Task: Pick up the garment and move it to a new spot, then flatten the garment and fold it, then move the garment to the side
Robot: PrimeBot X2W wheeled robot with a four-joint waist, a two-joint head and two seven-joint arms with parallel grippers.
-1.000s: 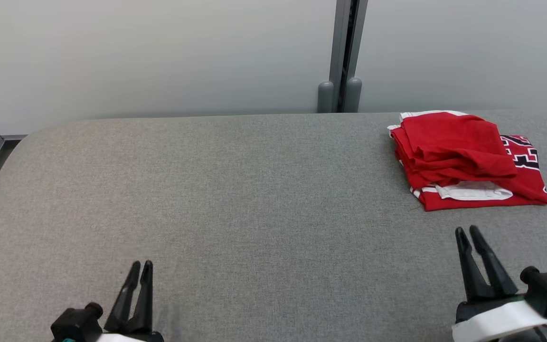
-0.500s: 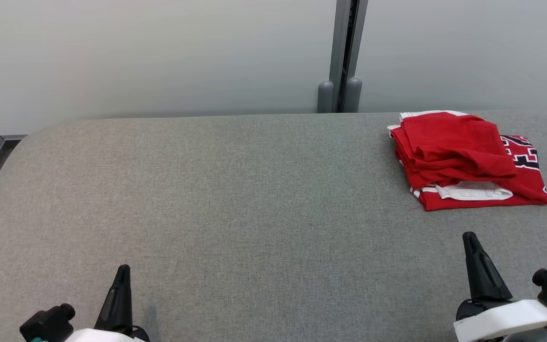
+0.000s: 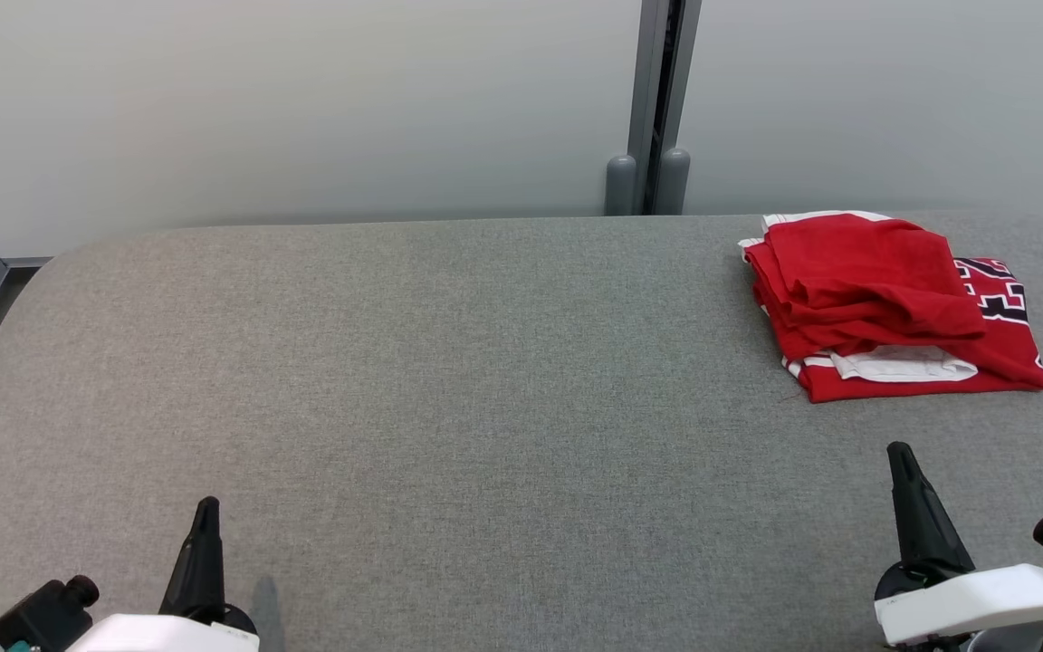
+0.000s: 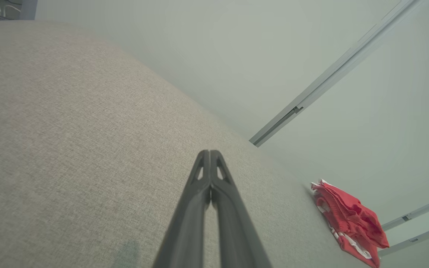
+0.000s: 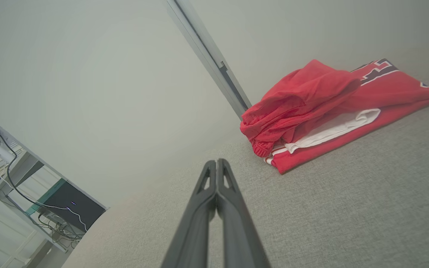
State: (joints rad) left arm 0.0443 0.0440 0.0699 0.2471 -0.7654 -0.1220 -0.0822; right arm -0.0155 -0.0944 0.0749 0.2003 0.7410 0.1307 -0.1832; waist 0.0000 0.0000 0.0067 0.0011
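On grey table [image 3: 449, 380]: folded garment [image 3: 875, 299] far right | wall [image 3: 304, 109] behind | left tool [image 3: 206, 503], right tool [image 3: 898, 450] each pressed together

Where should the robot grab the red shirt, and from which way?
Probably the puffy red bunch at the near left end of the red shirt, approached from the robot's side by the right claw, which is closest. That bunch stands up off the table, while the rest lies flat and gives little to pinch.
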